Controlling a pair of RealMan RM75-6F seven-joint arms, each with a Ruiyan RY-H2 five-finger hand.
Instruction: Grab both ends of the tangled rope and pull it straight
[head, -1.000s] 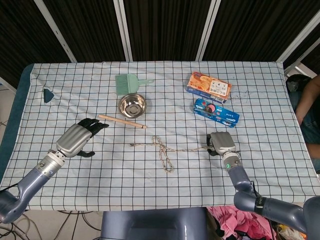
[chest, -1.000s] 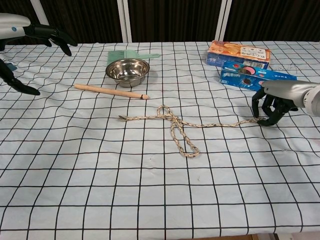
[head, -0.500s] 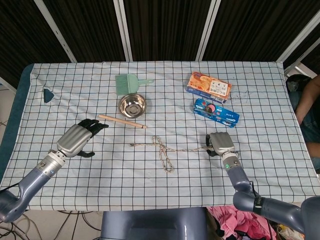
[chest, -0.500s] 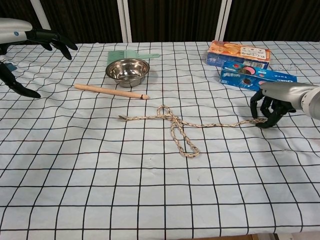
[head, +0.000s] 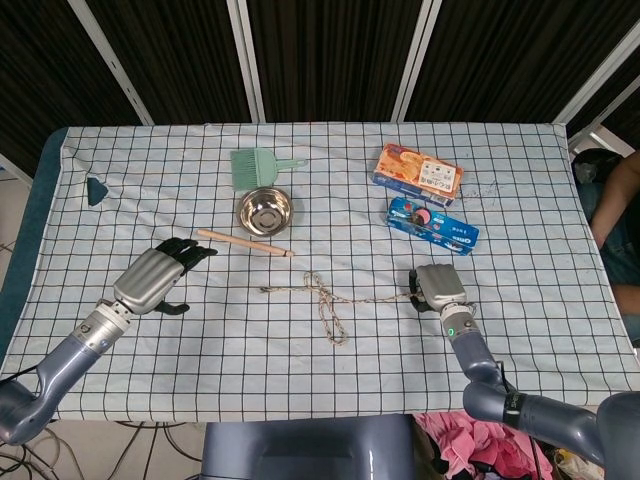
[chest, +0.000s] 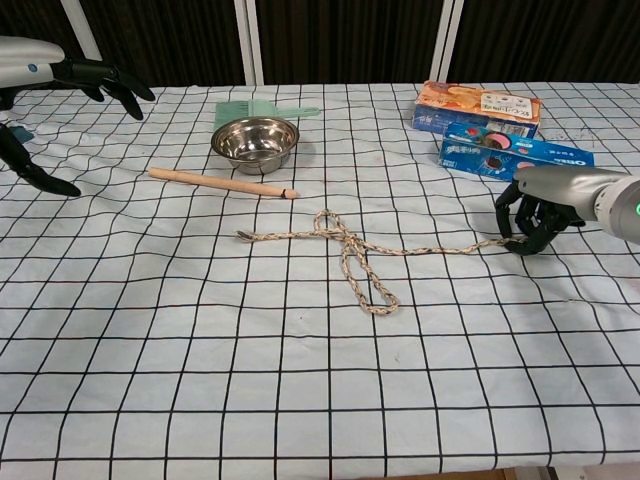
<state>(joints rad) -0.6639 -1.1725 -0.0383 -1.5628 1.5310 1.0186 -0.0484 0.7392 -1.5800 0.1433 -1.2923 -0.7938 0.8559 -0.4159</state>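
Observation:
The tan rope (head: 325, 298) lies across the middle of the checked cloth, crossed over itself with a loop (chest: 368, 285) trailing toward the near edge. Its left end (chest: 242, 237) lies free. My right hand (head: 438, 285) sits at the rope's right end, fingers (chest: 520, 225) curled down around it; the end runs in between them. Far off to the left, my left hand (head: 155, 277) hovers with its fingers apart and nothing in it; the chest view shows it at the top left corner (chest: 50, 75).
A wooden stick (head: 245, 243) lies between the left hand and the rope, behind it a steel bowl (head: 264, 209) and a green brush (head: 258, 164). An orange box (head: 418, 173) and a blue biscuit pack (head: 432, 225) sit just behind the right hand.
My right hand has slid a little to the left along the rope's end and its fingers have curled tighter around it. The rope's loop has not moved. The left hand has barely moved.

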